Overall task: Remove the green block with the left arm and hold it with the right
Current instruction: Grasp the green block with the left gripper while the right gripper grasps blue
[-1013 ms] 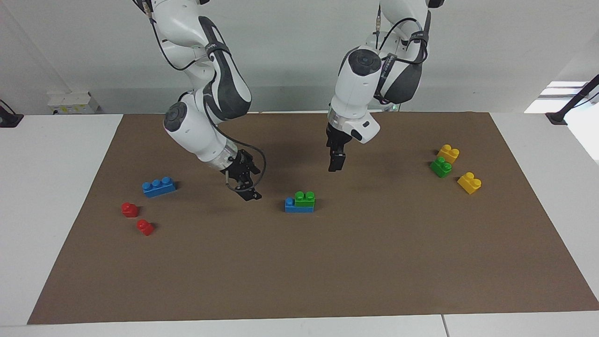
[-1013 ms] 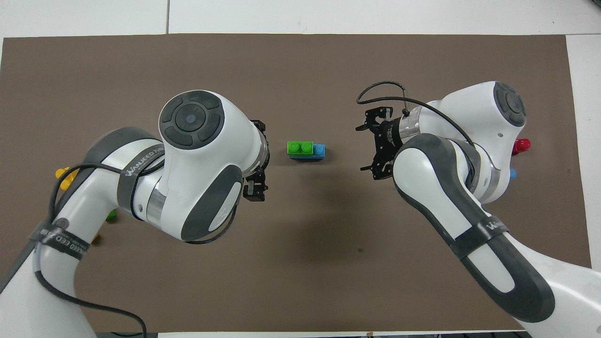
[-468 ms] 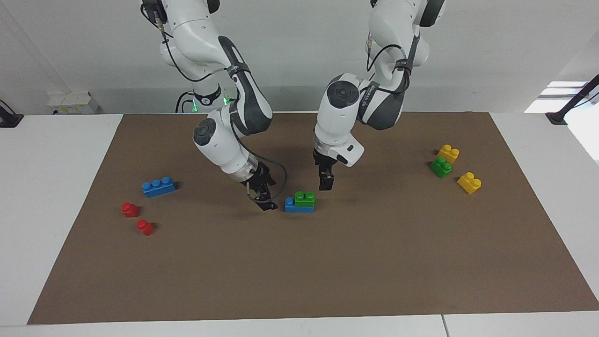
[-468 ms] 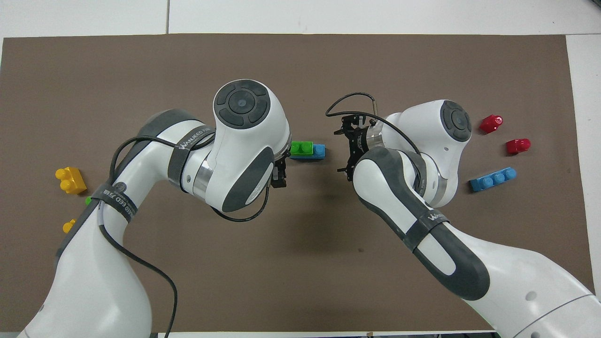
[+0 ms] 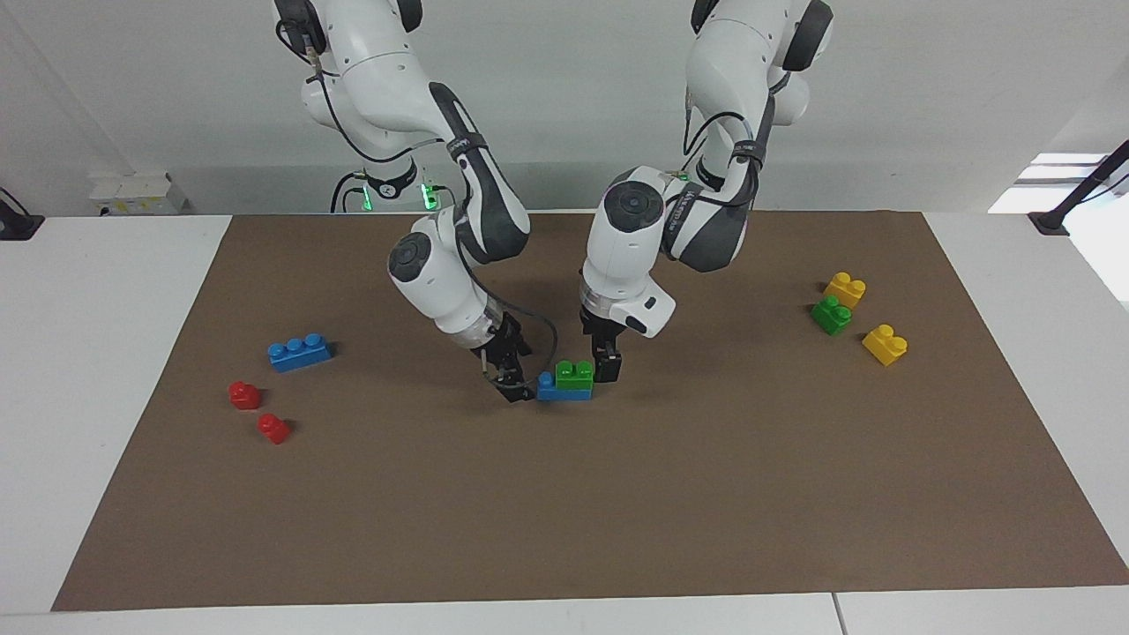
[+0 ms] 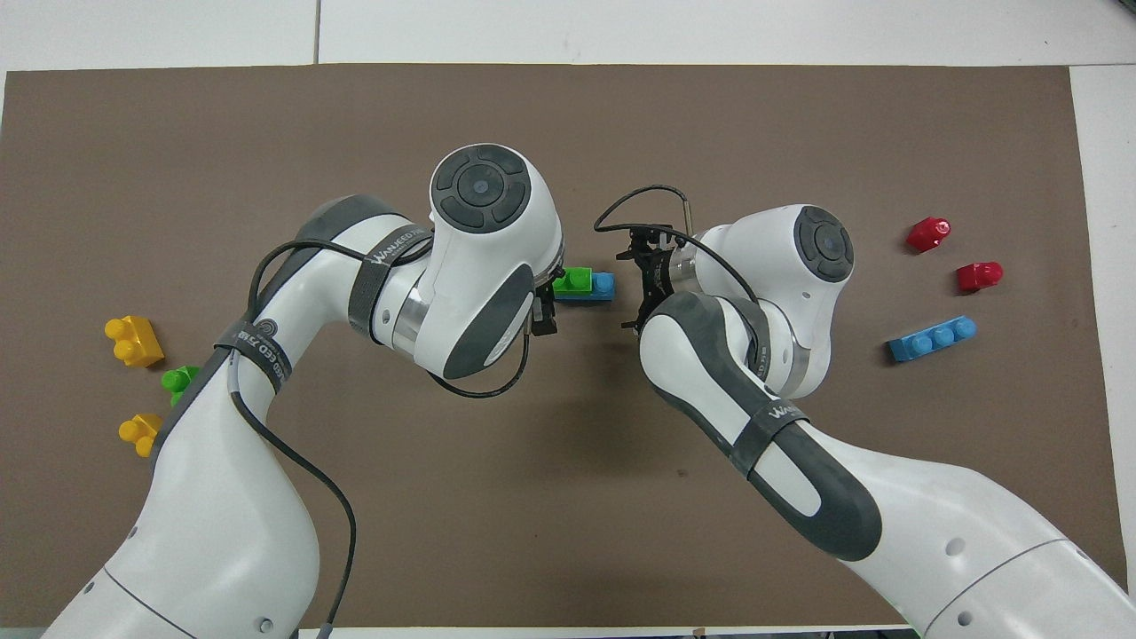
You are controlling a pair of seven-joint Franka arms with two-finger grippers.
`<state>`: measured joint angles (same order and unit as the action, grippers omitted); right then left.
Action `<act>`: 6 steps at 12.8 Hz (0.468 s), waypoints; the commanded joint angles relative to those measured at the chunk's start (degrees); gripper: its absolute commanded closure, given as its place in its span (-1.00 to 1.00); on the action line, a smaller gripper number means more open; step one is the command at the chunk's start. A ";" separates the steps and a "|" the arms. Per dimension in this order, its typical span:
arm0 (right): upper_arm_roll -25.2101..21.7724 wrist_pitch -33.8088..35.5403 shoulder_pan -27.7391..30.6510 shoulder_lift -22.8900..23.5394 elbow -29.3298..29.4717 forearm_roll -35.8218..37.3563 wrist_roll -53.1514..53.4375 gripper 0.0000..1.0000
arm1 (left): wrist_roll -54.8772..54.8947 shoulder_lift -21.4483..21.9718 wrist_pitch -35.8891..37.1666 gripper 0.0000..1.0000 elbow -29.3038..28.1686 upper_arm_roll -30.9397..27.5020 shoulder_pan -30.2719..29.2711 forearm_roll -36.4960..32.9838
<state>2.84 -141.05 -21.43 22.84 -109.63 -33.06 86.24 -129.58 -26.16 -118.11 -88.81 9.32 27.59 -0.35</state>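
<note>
I had the left end effector [image 5: 605,364] beside the green block [image 5: 575,375], right end effector [image 5: 514,388] at the blue brick [image 5: 563,392]; both grippers open; advised pinning the base before lifting

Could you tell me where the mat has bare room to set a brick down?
The mat is bare from the stacked green block to the edge farthest from the robots. Crowded: mid-mat, where left gripper and right gripper flank the stack.
</note>
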 commanded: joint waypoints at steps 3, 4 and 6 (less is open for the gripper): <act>-0.03 -3.97 -2.21 1.77 0.46 -2.27 1.65 -1.00 | -4.53 -1.62 -4.22 -1.00 -1.09 -0.97 1.85 -2.55; -0.12 -4.58 -2.38 1.86 0.47 -2.27 1.74 -1.00 | -5.15 -1.62 -4.84 -1.00 -1.62 -0.97 2.20 -2.90; -0.12 -4.59 -2.65 1.95 0.38 -2.36 1.65 -1.00 | -5.68 -1.62 -5.63 -1.00 -1.98 -0.97 2.20 -3.17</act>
<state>2.87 -144.67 -23.75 24.38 -109.59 -33.78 87.36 -133.29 -28.09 -121.96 -89.72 9.29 28.70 -2.09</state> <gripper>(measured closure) 0.000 0.000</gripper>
